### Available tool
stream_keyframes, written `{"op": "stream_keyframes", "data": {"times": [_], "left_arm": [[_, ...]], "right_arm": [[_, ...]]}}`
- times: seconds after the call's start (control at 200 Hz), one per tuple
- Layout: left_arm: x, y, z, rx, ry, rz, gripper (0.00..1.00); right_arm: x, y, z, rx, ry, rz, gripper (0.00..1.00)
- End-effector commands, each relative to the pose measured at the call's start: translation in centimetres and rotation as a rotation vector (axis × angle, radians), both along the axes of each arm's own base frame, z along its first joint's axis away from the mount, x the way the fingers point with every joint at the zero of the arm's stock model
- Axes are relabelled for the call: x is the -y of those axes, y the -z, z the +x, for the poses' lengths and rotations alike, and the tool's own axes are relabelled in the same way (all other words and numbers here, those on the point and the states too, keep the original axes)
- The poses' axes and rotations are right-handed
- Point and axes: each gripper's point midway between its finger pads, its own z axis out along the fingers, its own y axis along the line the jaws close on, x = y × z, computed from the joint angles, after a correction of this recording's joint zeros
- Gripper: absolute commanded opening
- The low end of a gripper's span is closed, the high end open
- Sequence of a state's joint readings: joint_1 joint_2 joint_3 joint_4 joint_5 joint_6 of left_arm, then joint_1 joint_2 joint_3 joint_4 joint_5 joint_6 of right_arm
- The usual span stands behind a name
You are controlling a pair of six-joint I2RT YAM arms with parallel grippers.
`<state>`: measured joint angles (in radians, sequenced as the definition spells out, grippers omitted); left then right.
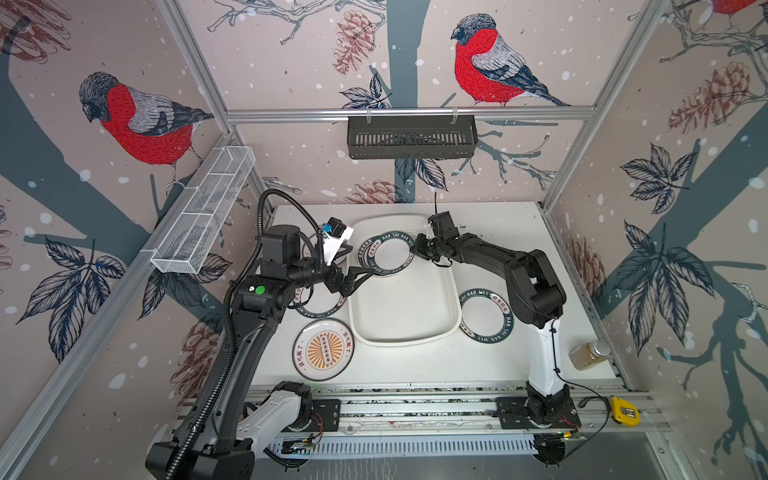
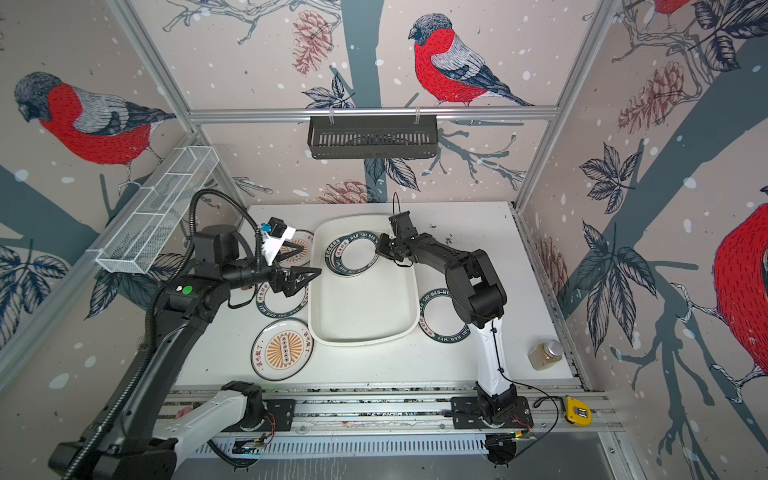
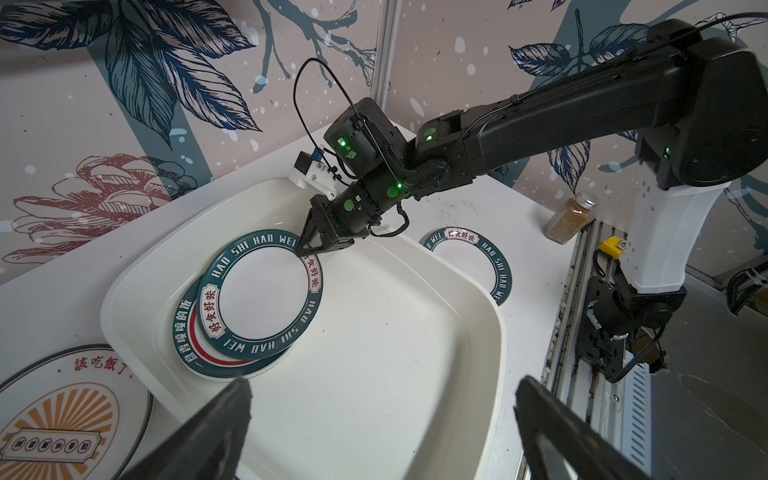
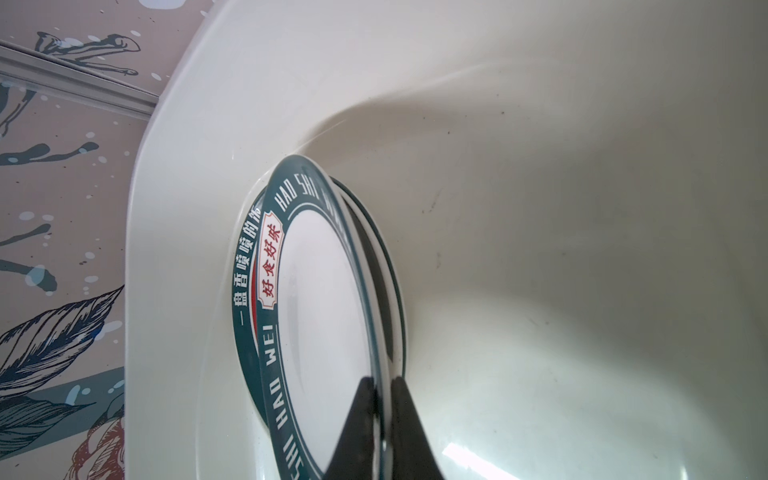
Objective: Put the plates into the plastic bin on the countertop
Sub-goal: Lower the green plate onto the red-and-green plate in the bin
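Fingers (image 4: 360, 415) of right gripper (image 3: 304, 250) pinch top plate (image 3: 266, 286) rim; left gripper (image 3: 384, 382) wide, empty. Bin (image 3: 395, 328) holds top plate over second plate (image 3: 185, 332).

Bright, even light (edges fisheye-warped)

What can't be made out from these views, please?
- Lower plate in the plastic bin: its centre is covered by the top plate in every view.
- Green-rimmed plate left of the bin: largely under the left arm in both top views.
- Orange plate behind it: partly hidden by the left wrist camera in both top views.
- The top plate's gripped rim: covered by the right gripper.
- Jar: label too small to read.
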<state>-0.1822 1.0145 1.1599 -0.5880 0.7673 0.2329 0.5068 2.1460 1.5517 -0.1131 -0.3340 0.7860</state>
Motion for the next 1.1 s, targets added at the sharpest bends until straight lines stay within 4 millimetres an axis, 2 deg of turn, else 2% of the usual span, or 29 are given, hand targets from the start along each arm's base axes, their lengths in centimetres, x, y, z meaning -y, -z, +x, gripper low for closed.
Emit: {"op": "stream_keyframes", "data": {"times": [0.0,0.655,1.096], "left_arm": [[0.1,-0.5,-0.4,0.009,0.016,-0.011,0.98],[0.1,-0.5,-0.5,0.014,0.015,-0.010,0.98],[0.1,-0.4,-0.5,0.015,0.012,-0.009,0.98]], "right_arm": [[0.1,0.4,0.0,0.000,0.004,-0.012,0.12],[0.1,1.4,-0.1,-0.016,0.005,-0.019,0.19],[0.4,1.1,0.1,-0.010,0.017,-0.050,0.31]]}}
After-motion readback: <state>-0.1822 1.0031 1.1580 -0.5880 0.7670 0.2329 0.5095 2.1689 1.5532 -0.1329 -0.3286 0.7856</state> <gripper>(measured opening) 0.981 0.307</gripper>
